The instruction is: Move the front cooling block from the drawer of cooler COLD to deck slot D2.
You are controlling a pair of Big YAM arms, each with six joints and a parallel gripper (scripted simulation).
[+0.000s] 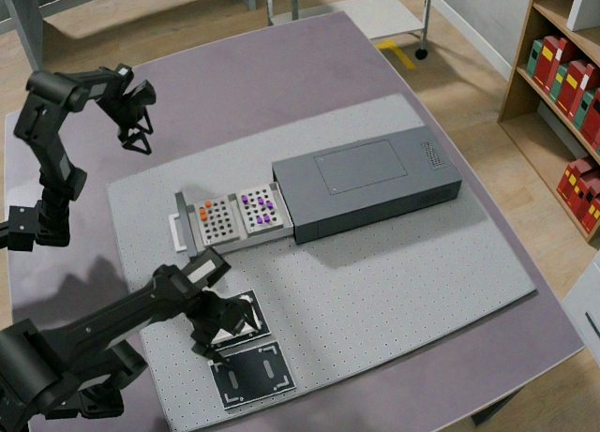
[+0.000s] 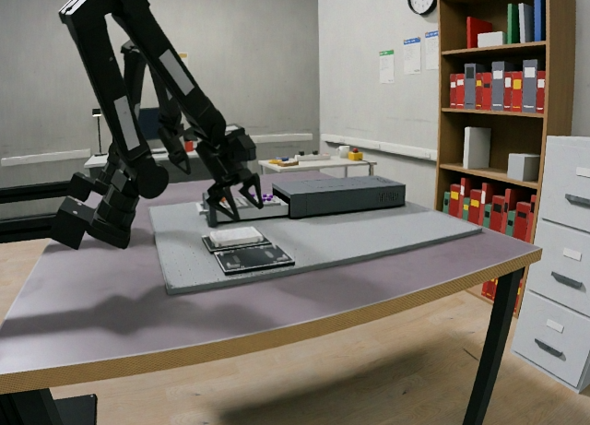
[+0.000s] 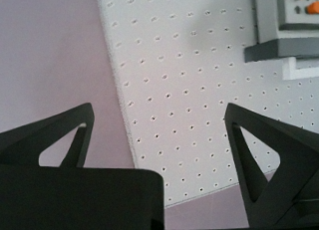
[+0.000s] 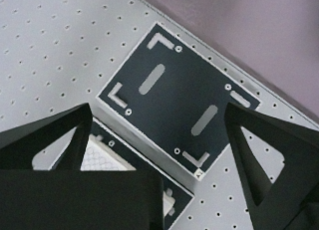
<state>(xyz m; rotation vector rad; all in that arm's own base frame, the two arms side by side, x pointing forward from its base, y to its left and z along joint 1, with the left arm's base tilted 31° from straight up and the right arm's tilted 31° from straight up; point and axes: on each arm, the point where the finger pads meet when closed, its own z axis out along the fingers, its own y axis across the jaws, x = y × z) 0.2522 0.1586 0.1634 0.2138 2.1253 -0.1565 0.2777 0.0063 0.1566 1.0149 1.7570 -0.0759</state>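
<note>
The cooler COLD [image 1: 358, 168] [image 2: 338, 196] has its drawer open. The front block [image 1: 218, 230], with 3 orange tubes, sits beside the drawer front [image 1: 185, 224]. The rear block [image 1: 262, 210] holds several purple tubes. Slot D2 [image 1: 249, 377] [image 2: 252, 259] [image 4: 174, 96] is an empty black plate with corner locators. My left gripper [image 1: 149, 141] [image 3: 159, 110] is open and empty, above the table's left part, away from the drawer. My right gripper [image 1: 242, 345] [image 2: 248, 213] [image 4: 158, 110] is open and empty above D1 and D2.
Slot D1 [image 4: 180, 195] carries a white plate [image 2: 235, 236] [image 4: 102, 157]. The white drawer handle [image 1: 173, 231] [image 3: 289, 71] sticks out from the drawer front. My right arm passes low in the top view, close to the drawer's near corner in that picture.
</note>
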